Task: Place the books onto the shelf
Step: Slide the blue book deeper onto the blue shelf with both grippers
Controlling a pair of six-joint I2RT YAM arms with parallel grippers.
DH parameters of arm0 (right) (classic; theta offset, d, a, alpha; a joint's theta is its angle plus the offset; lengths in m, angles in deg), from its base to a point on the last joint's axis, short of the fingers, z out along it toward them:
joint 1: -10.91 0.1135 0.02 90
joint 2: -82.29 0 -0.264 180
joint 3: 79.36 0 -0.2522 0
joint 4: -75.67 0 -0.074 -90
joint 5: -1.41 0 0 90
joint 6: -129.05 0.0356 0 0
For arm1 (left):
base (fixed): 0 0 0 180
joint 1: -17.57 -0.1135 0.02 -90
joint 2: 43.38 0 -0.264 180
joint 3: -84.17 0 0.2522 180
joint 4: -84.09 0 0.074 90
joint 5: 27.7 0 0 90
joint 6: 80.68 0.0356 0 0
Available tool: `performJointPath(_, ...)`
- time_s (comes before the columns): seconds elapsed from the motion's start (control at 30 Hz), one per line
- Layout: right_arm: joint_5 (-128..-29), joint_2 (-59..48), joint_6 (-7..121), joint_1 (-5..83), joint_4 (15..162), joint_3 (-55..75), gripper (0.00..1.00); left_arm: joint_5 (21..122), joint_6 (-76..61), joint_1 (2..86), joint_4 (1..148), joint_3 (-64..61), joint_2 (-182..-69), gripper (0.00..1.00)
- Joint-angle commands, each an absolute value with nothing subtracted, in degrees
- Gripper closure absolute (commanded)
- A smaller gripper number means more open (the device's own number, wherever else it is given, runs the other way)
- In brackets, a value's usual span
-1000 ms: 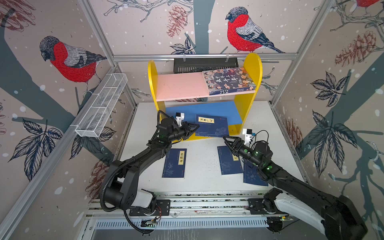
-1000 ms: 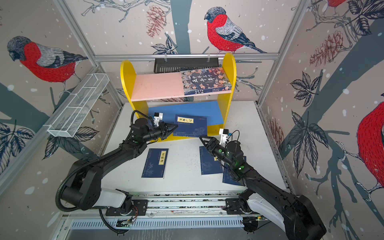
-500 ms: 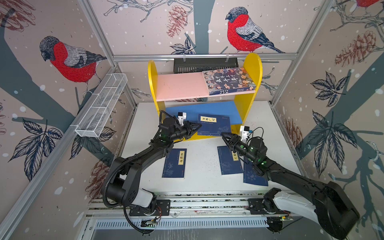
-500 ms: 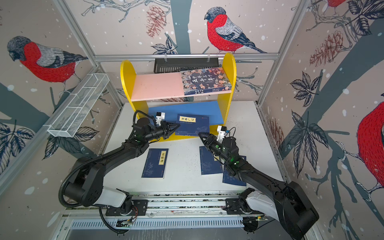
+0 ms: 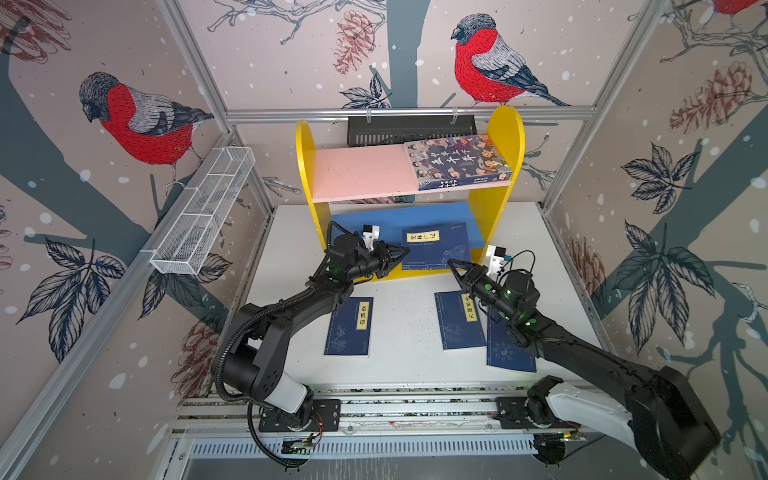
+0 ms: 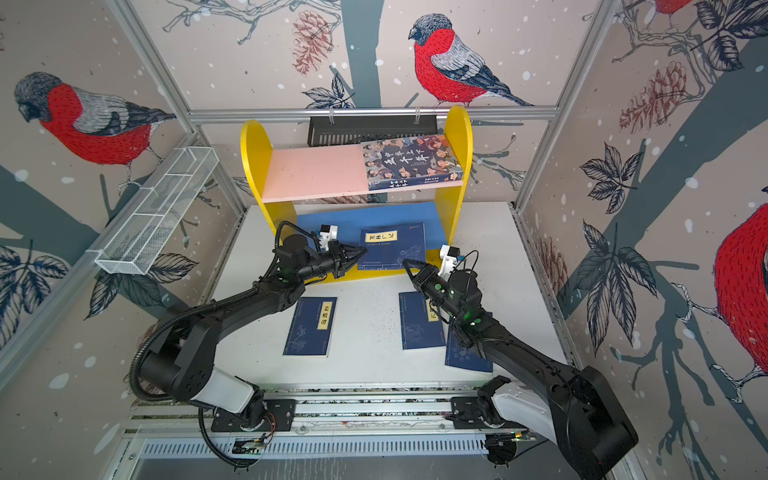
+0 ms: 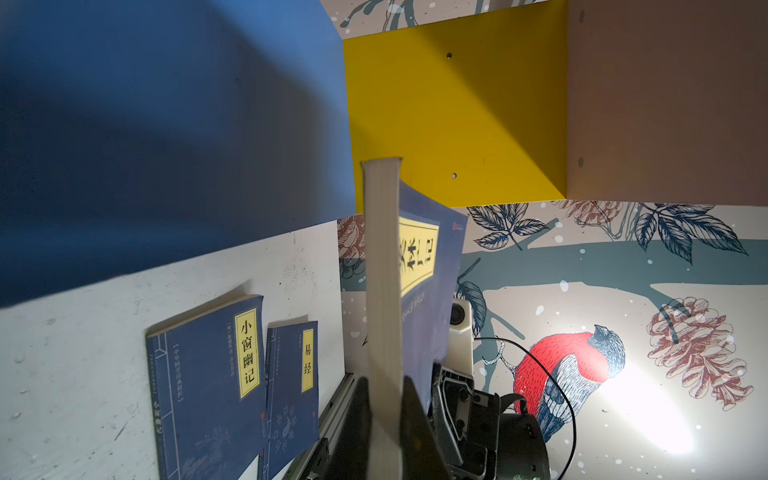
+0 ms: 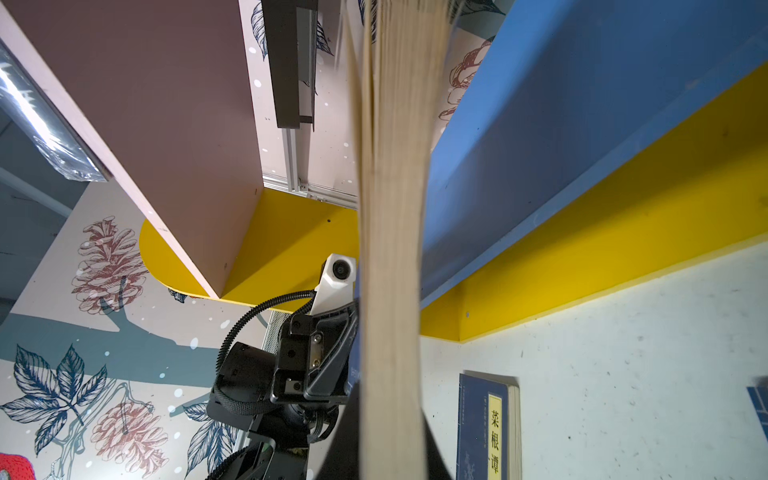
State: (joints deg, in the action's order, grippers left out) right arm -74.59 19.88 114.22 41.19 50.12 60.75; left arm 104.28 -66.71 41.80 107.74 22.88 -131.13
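Observation:
The shelf (image 5: 357,174) stands at the back, a colourful book (image 5: 457,162) lying flat on its pink upper board. A navy book (image 5: 436,247) hangs over the front edge of the blue lower board (image 6: 332,220). My left gripper (image 5: 405,251) is shut on its left edge. My right gripper (image 5: 453,264) is shut on its near right corner. In each wrist view the book's page edge (image 7: 384,291) (image 8: 392,249) runs between the dark fingers. Three more navy books (image 5: 349,326) (image 5: 459,320) (image 5: 509,349) lie flat on the white table; my right arm covers part of the last.
A white wire basket (image 5: 203,216) hangs on the left wall. Behind the shelf, a black slotted tray (image 5: 411,131) is fixed to the back rail. Metal rails (image 5: 374,411) carry both arm bases along the table's front edge. Frame posts close in both sides.
My right gripper has moved away from the table book up to the held book's right corner and closed on it. My left gripper has kept its hold and shifted slightly right.

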Motion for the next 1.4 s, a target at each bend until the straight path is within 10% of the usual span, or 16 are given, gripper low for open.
performJointPath(0.0, -76.9, 19.77, 111.73, 39.64, 51.82, 60.42, 0.89, 106.51, -67.38, 41.83, 113.67, 23.21, -131.1, 0.92)
performJointPath(0.3, -73.79, 19.14, 111.05, 34.58, 52.29, 60.12, 0.9, 105.07, -64.99, 40.51, 107.6, 23.46, -129.35, 0.27)
performJointPath(1.37, -60.75, 1.06, 113.42, 22.6, 46.73, 54.5, 0.87, 105.81, -63.99, 36.62, 108.12, 31.43, -116.87, 0.25)
